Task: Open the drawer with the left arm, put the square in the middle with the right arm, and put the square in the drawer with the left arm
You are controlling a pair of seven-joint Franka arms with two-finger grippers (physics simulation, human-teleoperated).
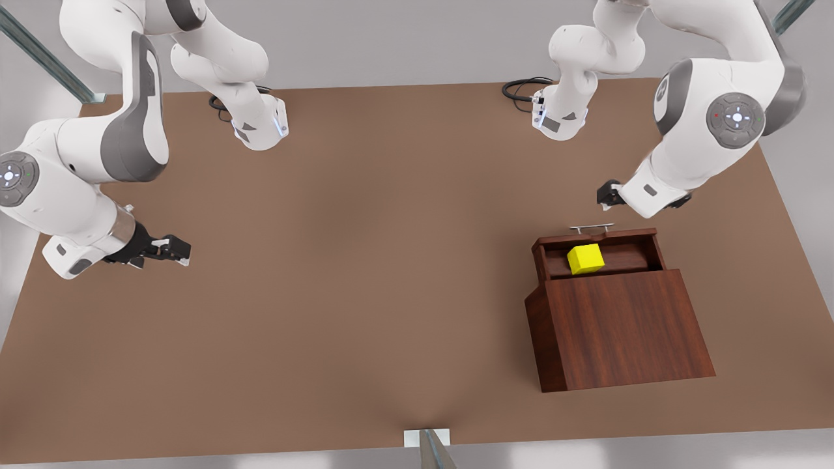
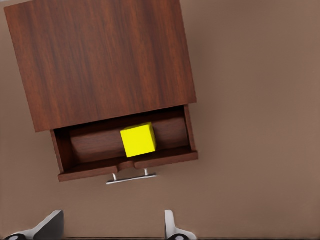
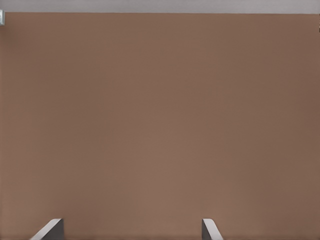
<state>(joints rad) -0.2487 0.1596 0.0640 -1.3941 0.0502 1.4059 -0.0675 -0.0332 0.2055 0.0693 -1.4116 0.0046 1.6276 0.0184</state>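
Left gripper [image 1: 606,195] hangs above the table just behind the drawer's silver handle [image 1: 591,227], on the front view's right. Fingers [image 2: 50,225] spread wide, nothing between them, touching nothing. From its wrist camera it looks straight down on the drawer and box.

Right gripper [image 1: 176,249] hangs high above bare tabletop [image 1: 365,260] at the front view's left, well apart from the box. Fingers [image 3: 50,229] also wide apart and empty; this arm waits.

Drawer [image 1: 596,251] is pulled out of the wooden box [image 1: 619,326], open toward the arm bases. The square [image 1: 585,258] lies inside it on the drawer floor, roughly mid-width, near the box's front face. In the left wrist view the square [image 2: 138,140] rests flat, one face up, between the drawer's two side walls and just behind its front panel.

No readable writing, brand marks or labels on box, drawer, square or arms. Arm joints carry round grey caps with small light dots only.
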